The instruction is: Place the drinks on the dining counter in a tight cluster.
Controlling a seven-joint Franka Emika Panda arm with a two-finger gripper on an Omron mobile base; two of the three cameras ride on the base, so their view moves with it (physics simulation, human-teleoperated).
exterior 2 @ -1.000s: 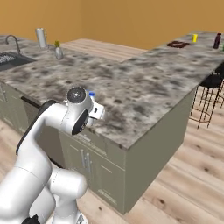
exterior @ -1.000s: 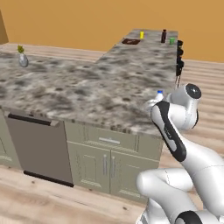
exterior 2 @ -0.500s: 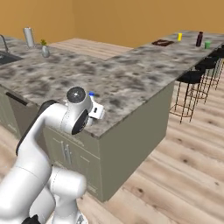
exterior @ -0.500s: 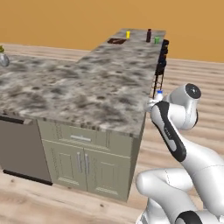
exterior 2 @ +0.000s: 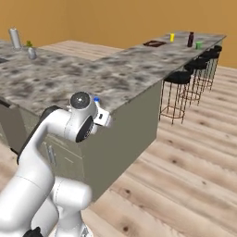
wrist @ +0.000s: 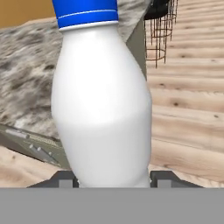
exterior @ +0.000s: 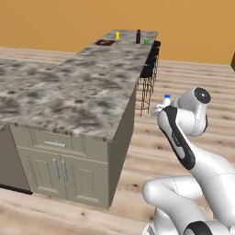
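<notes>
A: Arm pose?

B: I've got it folded tight above the base, elbow bent, wrist tucked up near shoulder height. The hand [exterior: 161,108] sits off the corner of the table [exterior: 82,87], out over the wooden floor [exterior: 137,151], not above the stone top. In the right base view the hand [exterior 2: 101,115] points toward the table's dark side panel [exterior 2: 125,134].

A: Fingers?

B: Gripping the water bottle [wrist: 103,109]. In the hand view the bottle stands upright, blue cap [wrist: 85,12] at the top, its base squeezed between the two dark fingers [wrist: 162,178] at the bottom edge. From the left base view just the cap and neck of the bottle [exterior: 167,99] poke up behind the forearm. From the right, I see a bit of blue [exterior 2: 96,99] by the wrist.

A: So the bottle's off the table?

B: Yes, carried in the air beside the near corner, well apart from the far end.

A: Far end, what's there?

B: Dark bottle [exterior: 138,36] standing upright, green cup [exterior: 146,41] just beside it, yellow cup [exterior: 117,35] a bit further off, and a flat dark tray-like thing [exterior: 104,42] near the yellow cup. Same group in the right view: bottle [exterior 2: 190,40], green cup [exterior 2: 198,45], yellow cup [exterior 2: 172,37]. Too small to read a label.

A: Stools?

B: Black bar stools [exterior 2: 178,92] lined along the table's side, between the arm and that far group.
</notes>
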